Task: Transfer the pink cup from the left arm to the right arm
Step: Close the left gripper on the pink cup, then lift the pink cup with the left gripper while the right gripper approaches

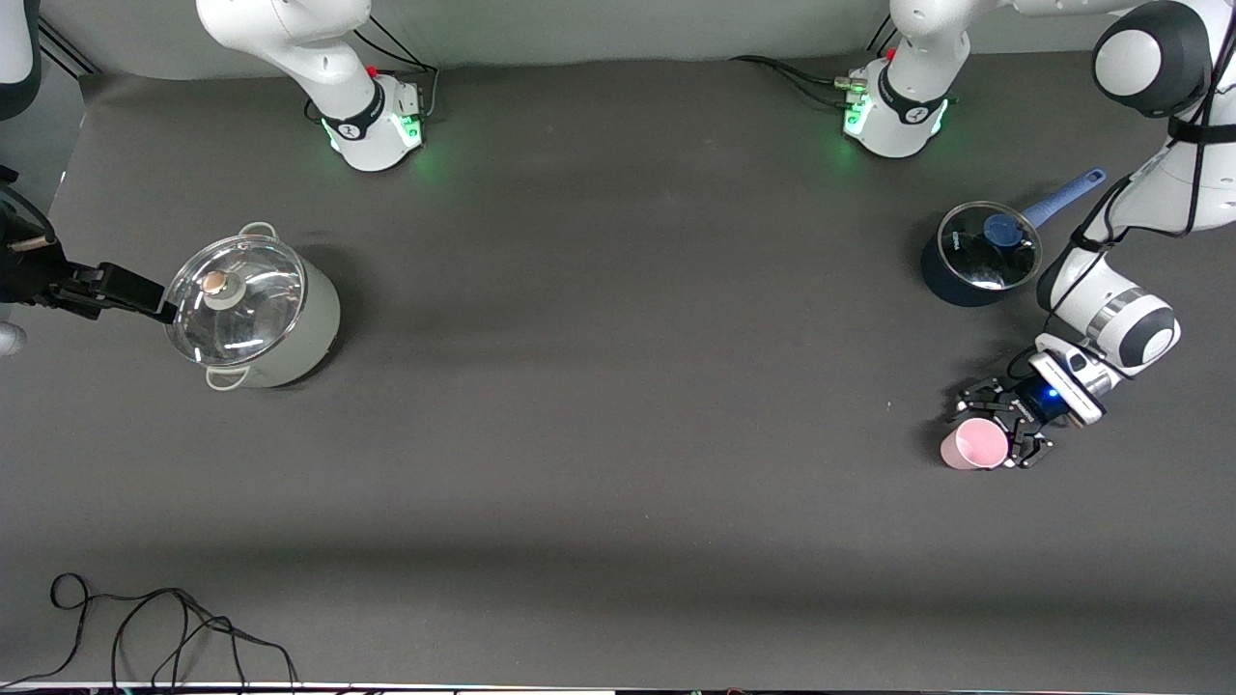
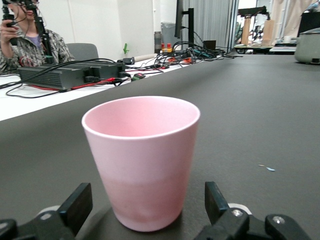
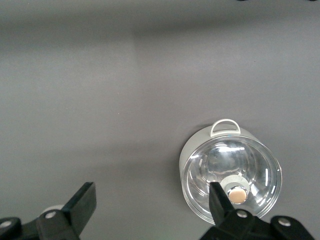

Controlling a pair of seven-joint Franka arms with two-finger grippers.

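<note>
On the dark table, the left claw sits low at the left arm's end, fingers spread on both sides of the upright pink cup, not yet gripping. Closing on it looks like the next move. The right claw waits, released, above the grey pot.

Light pink cup, plain, no pattern. Black gripper on a white arm. Dark blue pan, pale grey-green pot with clear lid, dark grey table.
</note>
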